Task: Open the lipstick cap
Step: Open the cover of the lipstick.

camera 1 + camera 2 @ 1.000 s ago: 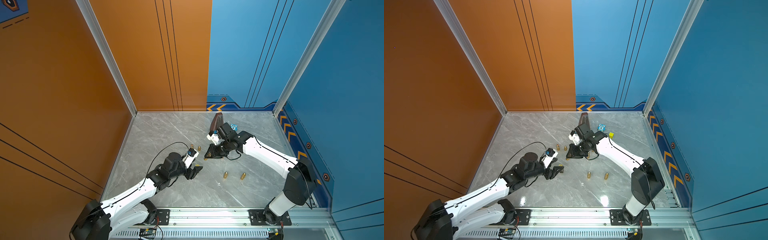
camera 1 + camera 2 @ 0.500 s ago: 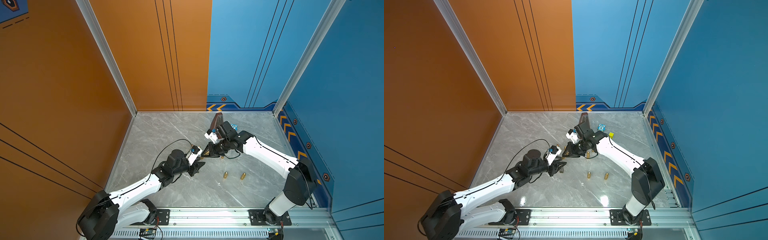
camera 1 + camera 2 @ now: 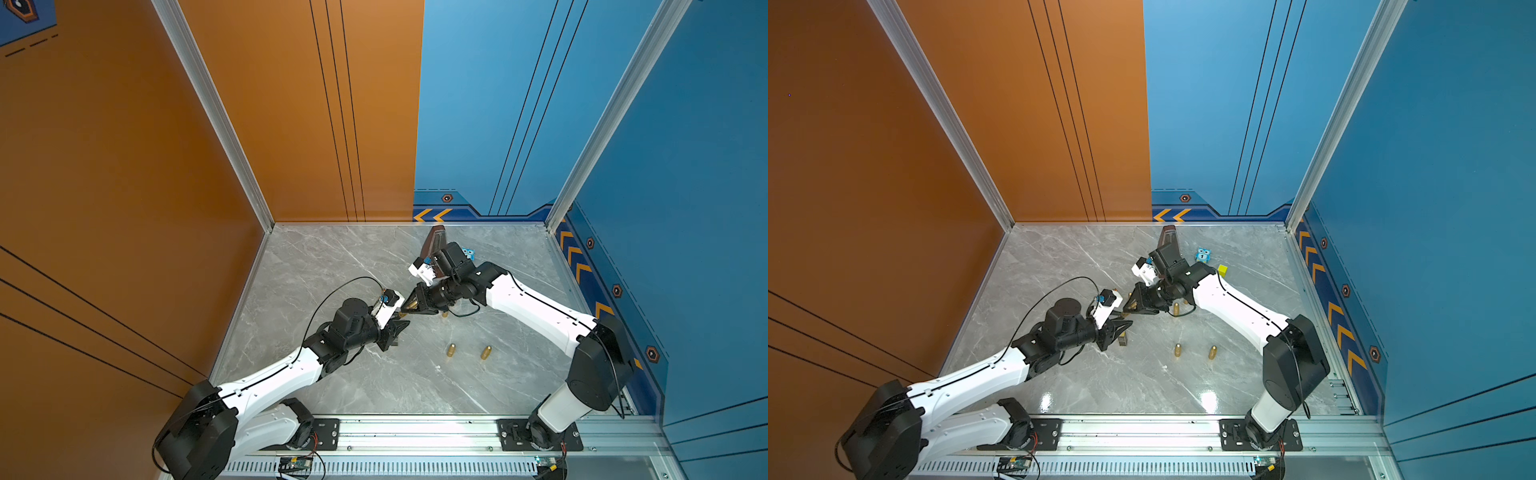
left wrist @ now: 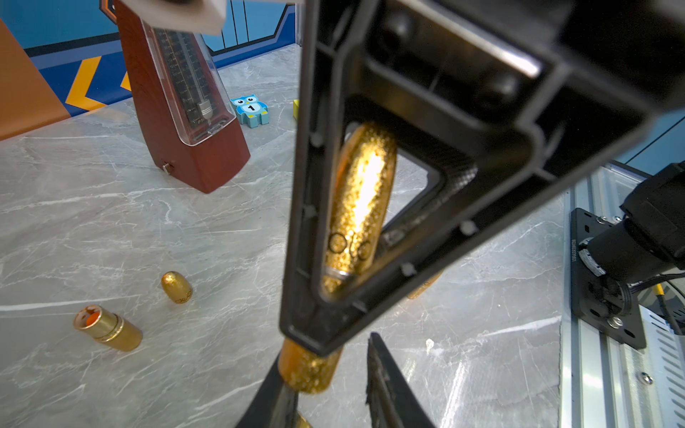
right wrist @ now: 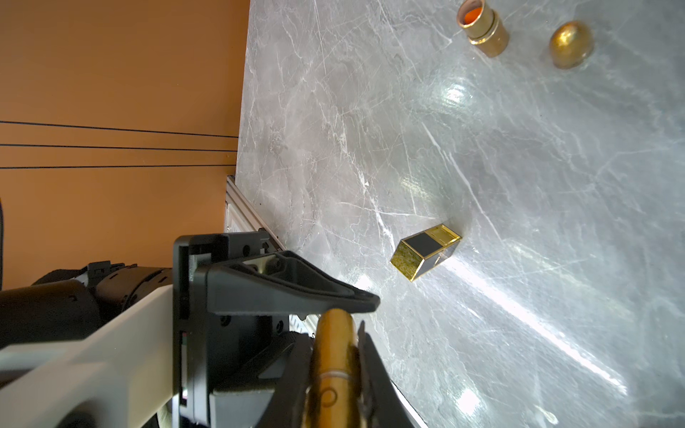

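The lipstick [image 4: 361, 200] in the black right gripper [image 3: 407, 308] shows us glittery gold with thin black ring marks. The left gripper [image 4: 330, 385] is black too. Behind the right gripper we see a red-brown woodgrain metronome [image 4: 192, 111] and a blue-and-white owl [image 4: 251, 109] bearing a black 1. Near both grippers lie a smooth gold cap [image 4: 176, 287], a gold tube [image 4: 105, 328] with orange inside and a black-and-gold box [image 5: 426, 250], on the grey, white-veined marble table [image 4: 111, 222].

Gold glitter lipstick [image 4: 361, 200] w/ cap on, mid-air
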`<state>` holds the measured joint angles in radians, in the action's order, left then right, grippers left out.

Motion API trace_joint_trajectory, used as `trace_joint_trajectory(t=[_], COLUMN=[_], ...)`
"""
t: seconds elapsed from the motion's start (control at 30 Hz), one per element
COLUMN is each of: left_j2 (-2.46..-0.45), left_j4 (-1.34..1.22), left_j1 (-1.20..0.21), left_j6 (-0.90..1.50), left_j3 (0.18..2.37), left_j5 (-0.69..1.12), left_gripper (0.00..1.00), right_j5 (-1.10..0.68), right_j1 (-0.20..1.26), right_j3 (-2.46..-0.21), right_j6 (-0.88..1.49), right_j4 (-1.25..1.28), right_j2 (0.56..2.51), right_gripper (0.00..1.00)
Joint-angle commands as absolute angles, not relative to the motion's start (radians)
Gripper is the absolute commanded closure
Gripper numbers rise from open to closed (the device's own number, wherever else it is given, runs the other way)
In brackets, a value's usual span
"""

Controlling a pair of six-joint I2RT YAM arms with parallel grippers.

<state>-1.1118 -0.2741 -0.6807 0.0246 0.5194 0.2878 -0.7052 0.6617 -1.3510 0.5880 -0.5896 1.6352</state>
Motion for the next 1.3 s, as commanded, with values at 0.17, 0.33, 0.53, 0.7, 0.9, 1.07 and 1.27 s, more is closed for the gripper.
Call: trace_joint_trajectory(t=[0.17,0.33,0.53,0.7,0.9,1.07,1.27], left_j2=[-1.091,-1.094,-1.112,-1.114,-1.106,-1.078,-1.05], left_j4=[-0.311,-0.311,-0.309,-0.309,-0.308,-0.302,-0.206], left_j1=[-0.673,-0.675,-0.676,-0.678,-0.678,-0.677,-0.682], left_j6=[0.031,0.029,0.029,0.031,0.037,0.05,0.051], left_j3=[0.544,0.558,0.573,0.571,0.553,0.516,0.527], left_j5=[0.269,0.282,0.303,0.299,0.277,0.255,0.233], left_gripper=[0.67,0.68,0.8,0.91,0.99,1.0,1.0], right_j5=[-0.732,-0.741,-0.742,-0.742,-0.705,-0.651,-0.594], right_j1=[0.662,0.663,0.666,0.664,0.665,0.664,0.666], right_j3=[-1.322,-1.324,-1.331,-1.337,-1.348,-1.358,-1.359], right_j6=[0.603,0.607,0.605,0.602,0.594,0.582,0.559], right_j4=[-0.581,-0.581,-0.583,-0.58,-0.578,-0.58,-0.58], right_j2=[1.609,1.623,1.622,1.62,1.601,1.579,1.558], right_gripper=[0.86,0.86,0.86,0.86,0.78,0.66,0.52])
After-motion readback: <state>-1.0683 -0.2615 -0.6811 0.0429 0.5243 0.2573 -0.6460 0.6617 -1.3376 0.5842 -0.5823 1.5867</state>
